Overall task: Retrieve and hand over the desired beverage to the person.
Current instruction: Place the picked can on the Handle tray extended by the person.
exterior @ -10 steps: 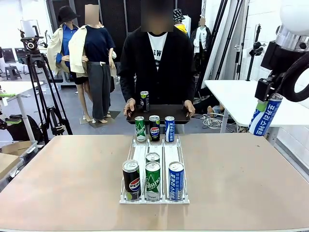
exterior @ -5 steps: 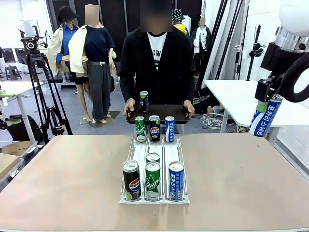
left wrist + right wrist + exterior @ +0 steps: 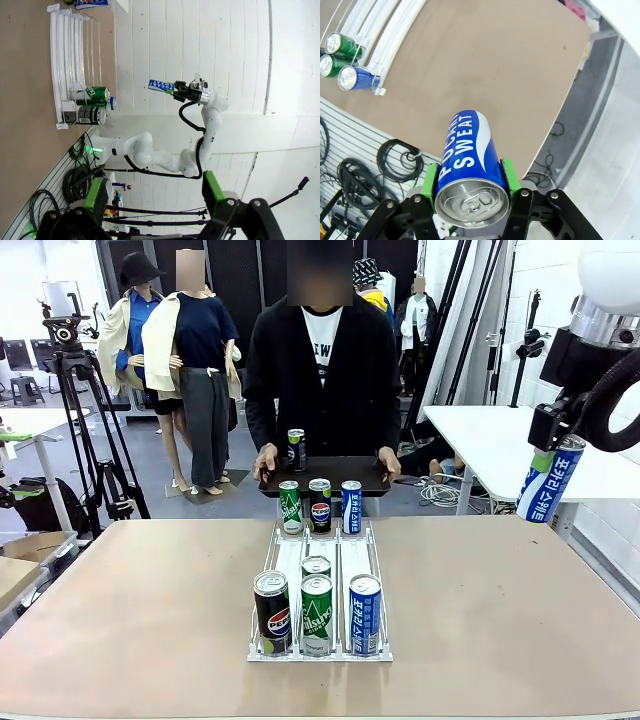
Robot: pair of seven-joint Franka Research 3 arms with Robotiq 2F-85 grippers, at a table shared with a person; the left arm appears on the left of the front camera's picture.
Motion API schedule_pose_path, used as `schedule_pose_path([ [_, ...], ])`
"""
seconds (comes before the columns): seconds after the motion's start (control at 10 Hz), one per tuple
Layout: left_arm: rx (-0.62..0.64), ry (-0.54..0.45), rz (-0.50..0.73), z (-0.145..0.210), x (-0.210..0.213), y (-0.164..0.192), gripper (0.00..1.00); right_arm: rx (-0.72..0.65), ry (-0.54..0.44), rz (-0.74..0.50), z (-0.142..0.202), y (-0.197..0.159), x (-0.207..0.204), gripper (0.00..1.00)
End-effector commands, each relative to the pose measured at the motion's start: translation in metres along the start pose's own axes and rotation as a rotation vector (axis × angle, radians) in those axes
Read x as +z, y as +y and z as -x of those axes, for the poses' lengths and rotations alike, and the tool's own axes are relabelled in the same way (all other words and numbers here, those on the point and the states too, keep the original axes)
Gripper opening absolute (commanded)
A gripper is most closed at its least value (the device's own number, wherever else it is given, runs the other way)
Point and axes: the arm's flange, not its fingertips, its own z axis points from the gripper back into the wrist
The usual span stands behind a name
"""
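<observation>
1. Between the green pads of the right gripper (image 3: 469, 192) sits a blue can (image 3: 468, 161), clamped at both sides near its top, high above the table (image 3: 520, 620) and off past its right edge.
2. Well away from that gripper, across the table's far edge, the person (image 3: 322, 370) stands holding a dark tray (image 3: 325, 475) with both hands; one can (image 3: 296, 449) already stands on it.
3. Over the last second the arm and its blue can have not shifted at all. The only change is small: the tray and the can on it have drifted slightly to the left and up in the person's hands.
4. Down and to the left of the held can, the white rack (image 3: 320, 558) keeps three cans at its far end and four at its near end.
5. The left gripper (image 3: 155, 197) stands with its fingers spread wide and nothing between them, pointing away from the table.
6. My reading: the retrieval is done, and the handover remains. The arm must carry the can across toward the waiting tray, and the person's small adjustment suggests readiness to receive it.
</observation>
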Motion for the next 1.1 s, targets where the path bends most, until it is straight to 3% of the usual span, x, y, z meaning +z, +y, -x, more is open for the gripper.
schedule_pose_path([
  [0.0,-0.001,-0.006,-0.008,0.0007,0.0006,-0.0012,1.00,0.000,-0.003,-0.001,-0.0001,-0.0009,0.0019,0.00],
  [1.0,-0.001,-0.006,-0.008,0.0007,0.0006,-0.0012,1.00,0.000,-0.003,-0.001,-0.0001,-0.0009,0.0019,0.00],
])
